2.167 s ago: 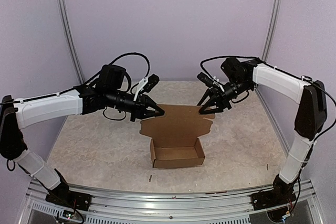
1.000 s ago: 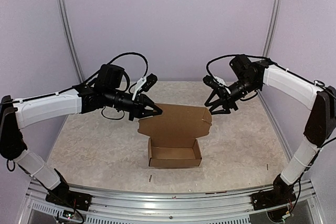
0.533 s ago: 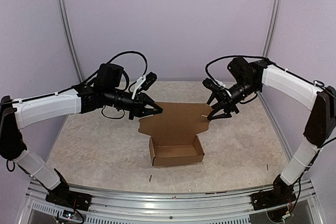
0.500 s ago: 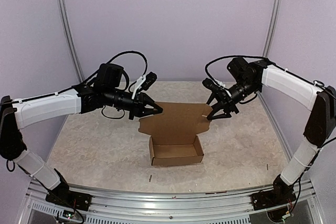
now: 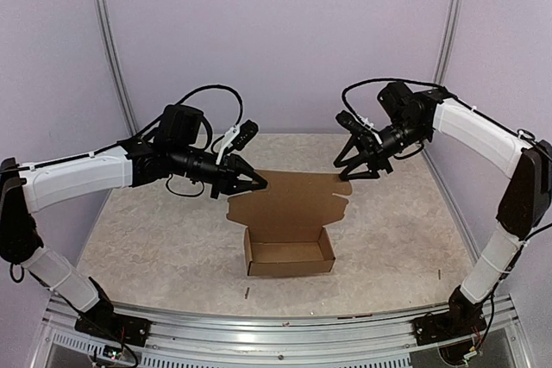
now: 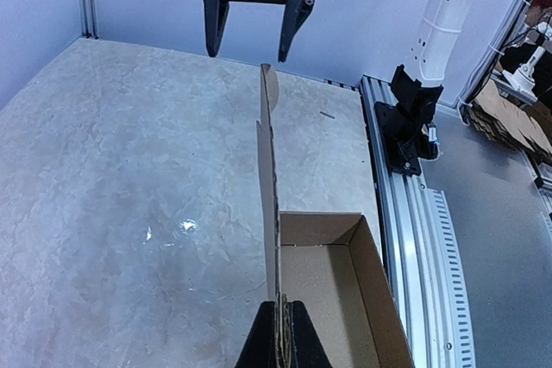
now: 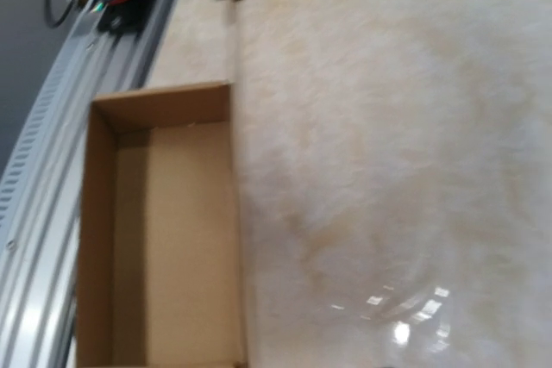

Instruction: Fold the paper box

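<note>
The paper box [image 5: 289, 252] is a shallow brown cardboard tray with its lid [image 5: 289, 200] standing upright behind it. My left gripper [image 5: 261, 184] is shut on the lid's upper left corner. In the left wrist view the lid [image 6: 268, 204] runs edge-on away from my left gripper [image 6: 281, 338], which pinches it, with the tray [image 6: 332, 290] to the right. My right gripper [image 5: 349, 172] hangs open just above and beyond the lid's right corner, touching nothing. The left wrist view shows my right gripper [image 6: 252, 49] with jaws apart. The blurred right wrist view shows the tray [image 7: 155, 230] and, at the top edge, my left gripper's fingertips.
The beige marbled table [image 5: 155, 230] is bounded by purple walls at the back and sides. An aluminium rail [image 5: 276, 325] with both arm bases runs along the near edge. A small dark scrap [image 5: 246, 292] lies in front of the tray.
My right gripper has lifted up and back from the lid's right corner. The left gripper keeps the same hold on the lid, and the box has shifted slightly.
</note>
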You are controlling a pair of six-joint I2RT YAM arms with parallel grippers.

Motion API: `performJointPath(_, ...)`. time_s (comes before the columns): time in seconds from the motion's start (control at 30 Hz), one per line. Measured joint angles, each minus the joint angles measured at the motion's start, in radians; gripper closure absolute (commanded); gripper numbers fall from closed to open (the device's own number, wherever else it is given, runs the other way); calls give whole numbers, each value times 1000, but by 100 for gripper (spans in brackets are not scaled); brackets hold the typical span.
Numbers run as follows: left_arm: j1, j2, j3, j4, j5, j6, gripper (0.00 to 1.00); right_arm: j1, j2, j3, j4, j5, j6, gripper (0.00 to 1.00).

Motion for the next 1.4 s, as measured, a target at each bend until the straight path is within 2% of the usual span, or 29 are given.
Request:
performJointPath(0.23,0,-4,0,-4,0,2,100,-122,-2,2,56,-4,76,56)
performJointPath(0.63,3,-21,-8,-1,-9,0,100,-21,-8,-90,108,85,86,51)
performJointPath(1.07,0,-21,-8,-1,7,-3,100,3,-13,-84,13,16,-14,49)
performJointPath(1.4,-1,-21,-8,-2,7,-3,100,5,10,-35,-127,-42,-114,48)
